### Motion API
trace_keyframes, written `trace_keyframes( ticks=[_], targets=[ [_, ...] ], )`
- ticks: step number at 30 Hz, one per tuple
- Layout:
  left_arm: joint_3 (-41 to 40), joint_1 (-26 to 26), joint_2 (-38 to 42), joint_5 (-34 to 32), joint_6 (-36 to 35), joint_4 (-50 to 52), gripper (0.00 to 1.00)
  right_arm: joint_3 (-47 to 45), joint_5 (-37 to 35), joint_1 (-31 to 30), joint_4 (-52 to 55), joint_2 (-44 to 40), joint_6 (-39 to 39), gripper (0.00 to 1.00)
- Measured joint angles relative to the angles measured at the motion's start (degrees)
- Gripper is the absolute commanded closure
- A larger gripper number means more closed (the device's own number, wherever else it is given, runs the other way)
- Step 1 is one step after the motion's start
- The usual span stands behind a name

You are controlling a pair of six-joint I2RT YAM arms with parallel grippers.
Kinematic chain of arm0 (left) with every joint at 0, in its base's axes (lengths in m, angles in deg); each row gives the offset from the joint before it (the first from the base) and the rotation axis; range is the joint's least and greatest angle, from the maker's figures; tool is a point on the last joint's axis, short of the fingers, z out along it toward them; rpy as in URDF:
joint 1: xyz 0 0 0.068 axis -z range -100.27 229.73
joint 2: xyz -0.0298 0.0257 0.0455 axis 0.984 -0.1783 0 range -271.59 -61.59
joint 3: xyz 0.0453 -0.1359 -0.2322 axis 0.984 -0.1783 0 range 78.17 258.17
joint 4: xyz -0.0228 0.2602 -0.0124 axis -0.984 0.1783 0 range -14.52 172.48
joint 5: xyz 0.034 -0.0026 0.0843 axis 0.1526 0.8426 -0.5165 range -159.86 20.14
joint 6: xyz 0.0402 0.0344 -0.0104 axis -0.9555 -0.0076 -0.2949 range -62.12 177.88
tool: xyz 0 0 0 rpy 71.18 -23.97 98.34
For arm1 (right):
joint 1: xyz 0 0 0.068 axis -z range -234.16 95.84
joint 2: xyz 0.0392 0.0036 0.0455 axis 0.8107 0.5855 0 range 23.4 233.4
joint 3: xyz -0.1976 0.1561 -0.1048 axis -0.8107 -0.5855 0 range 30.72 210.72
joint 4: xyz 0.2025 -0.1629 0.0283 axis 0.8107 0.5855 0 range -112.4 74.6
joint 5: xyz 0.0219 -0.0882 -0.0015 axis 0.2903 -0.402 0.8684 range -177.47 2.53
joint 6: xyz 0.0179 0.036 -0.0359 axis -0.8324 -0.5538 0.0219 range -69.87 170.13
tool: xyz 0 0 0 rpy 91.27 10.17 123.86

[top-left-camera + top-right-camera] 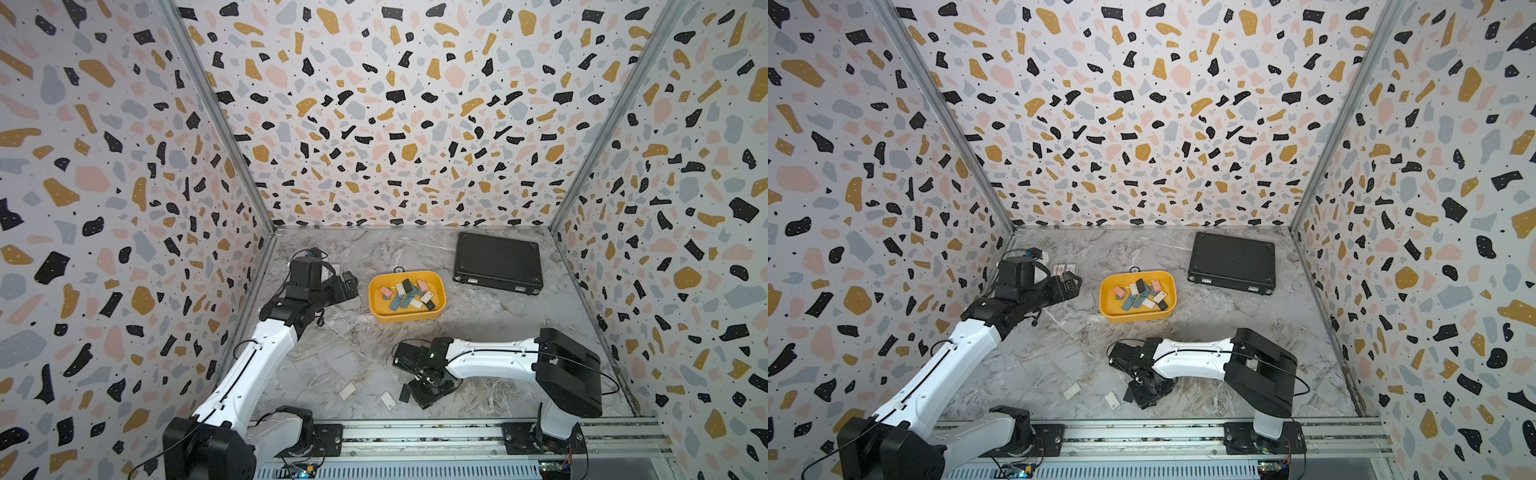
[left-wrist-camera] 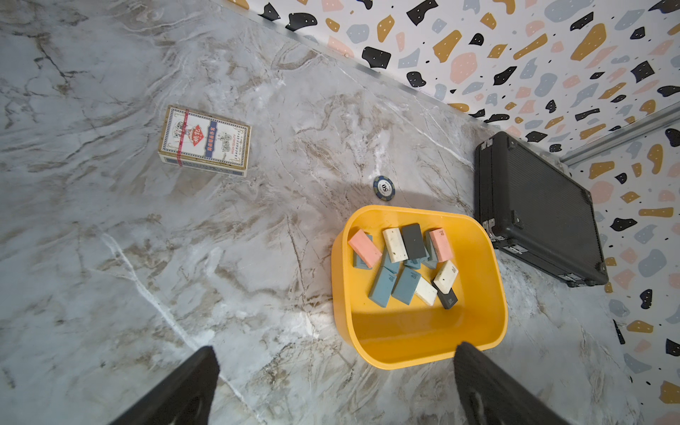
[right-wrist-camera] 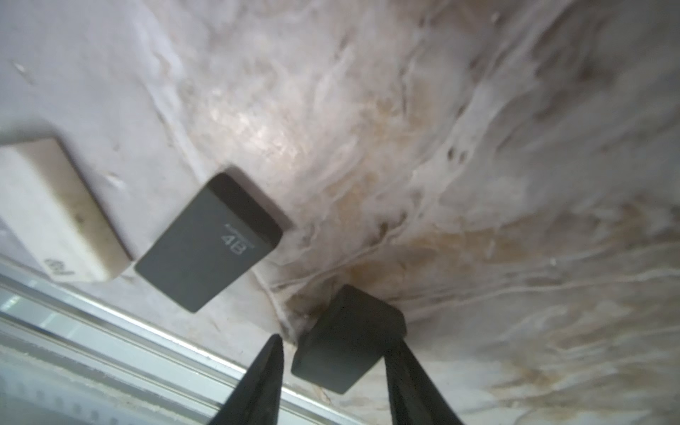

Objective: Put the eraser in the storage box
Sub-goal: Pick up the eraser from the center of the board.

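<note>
My right gripper [image 3: 335, 342] has its fingers [image 3: 265, 382] drawn in around a black eraser [image 3: 344, 353] lying on the table [image 3: 478, 165]. One pad seems to touch it and the other shows a sliver of gap, so I cannot tell whether I have it pinched. Its long axis runs roughly forward between them, a little skewed. The storage box [image 1: 405, 318] sits well apart, farther back. My left gripper [image 2: 336, 351] hangs beside it, spread wide and empty, but the right arm is the one at this eraser.
</note>
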Motion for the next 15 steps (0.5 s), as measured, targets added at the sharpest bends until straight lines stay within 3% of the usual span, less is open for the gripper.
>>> trace_keyframes(
  ticks=[15],
  targets=[
    [0.0, 0.0, 0.0, 0.0, 0.0, 0.0, 0.01, -0.9, 0.2, 2.0, -0.3, -0.5, 0.9, 0.83]
  ],
)
